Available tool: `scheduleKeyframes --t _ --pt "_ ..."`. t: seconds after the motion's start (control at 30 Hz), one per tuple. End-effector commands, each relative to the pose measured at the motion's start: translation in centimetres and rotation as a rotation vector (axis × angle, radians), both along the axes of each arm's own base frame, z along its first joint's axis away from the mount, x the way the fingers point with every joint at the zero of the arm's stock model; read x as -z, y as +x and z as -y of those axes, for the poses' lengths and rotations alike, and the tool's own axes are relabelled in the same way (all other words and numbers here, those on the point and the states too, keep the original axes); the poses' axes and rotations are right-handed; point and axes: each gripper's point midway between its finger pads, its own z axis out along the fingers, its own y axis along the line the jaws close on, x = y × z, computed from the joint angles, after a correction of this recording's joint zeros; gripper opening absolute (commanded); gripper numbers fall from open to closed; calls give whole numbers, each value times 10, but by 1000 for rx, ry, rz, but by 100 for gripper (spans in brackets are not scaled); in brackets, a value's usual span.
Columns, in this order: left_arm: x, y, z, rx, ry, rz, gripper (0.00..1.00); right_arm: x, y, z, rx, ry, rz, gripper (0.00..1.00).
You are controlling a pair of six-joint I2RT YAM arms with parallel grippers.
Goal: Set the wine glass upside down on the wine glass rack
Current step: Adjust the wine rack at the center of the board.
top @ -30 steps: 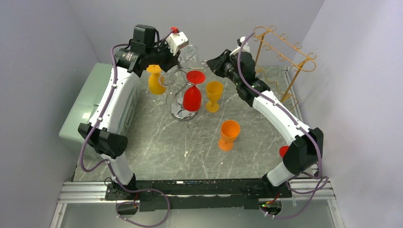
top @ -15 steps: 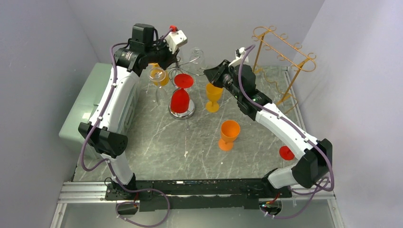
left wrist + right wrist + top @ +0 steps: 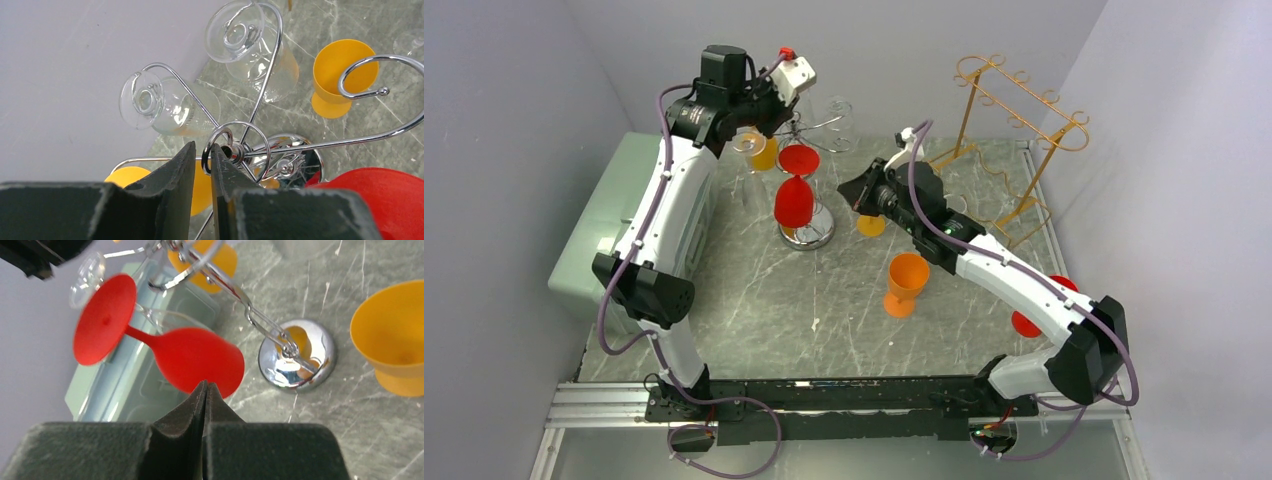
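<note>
A red wine glass [image 3: 794, 200] hangs upside down on the chrome wine glass rack [image 3: 810, 232], its foot [image 3: 799, 159] caught in a rack arm. In the right wrist view the red glass [image 3: 197, 360] is just beyond my fingertips and is not held. My right gripper [image 3: 848, 192] [image 3: 205, 387] is shut and empty, just right of the rack. My left gripper [image 3: 782, 118] [image 3: 203, 156] is above the rack and pinches its top ring [image 3: 220, 150]. Three clear glasses [image 3: 165, 102] [image 3: 250, 45] hang upside down on other arms.
An orange glass [image 3: 906, 282] stands upright mid-table. A yellow glass [image 3: 870, 226] is mostly hidden behind my right arm; another [image 3: 765, 153] hangs on the rack's left side. A gold rack [image 3: 1014, 110] stands at the back right. A red piece [image 3: 1029, 320] lies by my right arm. A pale green box [image 3: 589, 240] is at the left.
My right gripper has drawn back from the rack toward the front and left. The rack with the hanging red glass has turned under my left gripper.
</note>
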Motion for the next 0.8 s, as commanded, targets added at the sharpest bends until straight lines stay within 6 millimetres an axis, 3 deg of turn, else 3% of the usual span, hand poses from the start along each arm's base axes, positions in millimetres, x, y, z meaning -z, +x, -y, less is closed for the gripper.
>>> scheduleKeyframes --t 0.0,0.17,0.33,0.43,0.6,0.77 --pt "-40 14 -7 -29 -18 143 22 4 -6 -5 -14 1 -11 0" --pt "-43 9 -8 -21 -18 157 24 -3 -5 -1 1 -23 14 0" --pt "-55 -5 -5 2 -61 171 39 -29 -1 18 47 -50 77 9" --pt "-60 -12 -3 9 -82 164 43 -41 -2 22 46 -50 106 12" --pt "-61 -20 -3 9 -112 140 46 -38 -6 23 38 -49 105 13" --pt "-67 -28 -4 2 -136 136 54 -50 -10 33 53 -51 139 29"
